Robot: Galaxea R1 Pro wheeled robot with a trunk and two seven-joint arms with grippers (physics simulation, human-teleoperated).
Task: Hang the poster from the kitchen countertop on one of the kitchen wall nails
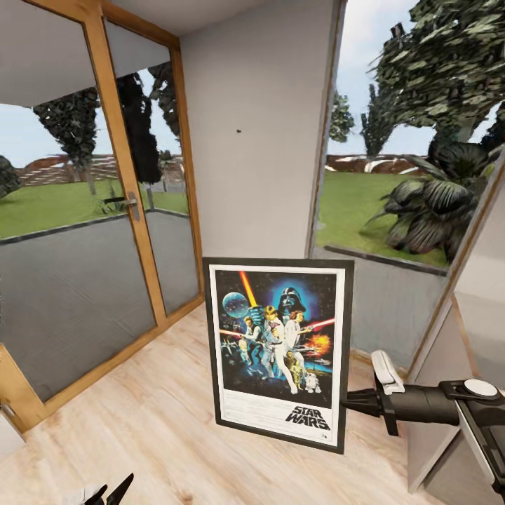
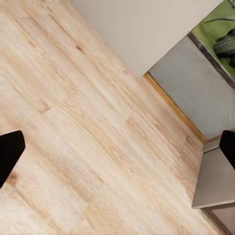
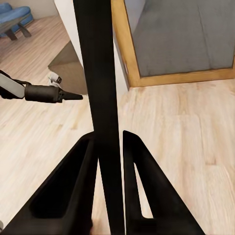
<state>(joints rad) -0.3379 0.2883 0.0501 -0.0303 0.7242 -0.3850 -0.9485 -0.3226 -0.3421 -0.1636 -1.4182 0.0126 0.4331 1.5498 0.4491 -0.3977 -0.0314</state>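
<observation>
Before the grey wall [image 1: 259,126], beneath its nail [image 1: 239,130]: poster [image 1: 277,351], upright over the wood floor [image 1: 154,421], right gripper [image 1: 345,402] clamped on its frame edge for hanging. Left gripper [image 1: 106,493]: fingers apart, idle.

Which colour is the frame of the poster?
Black. The poster has a thin black frame around a white border; the head view shows it best.
</observation>
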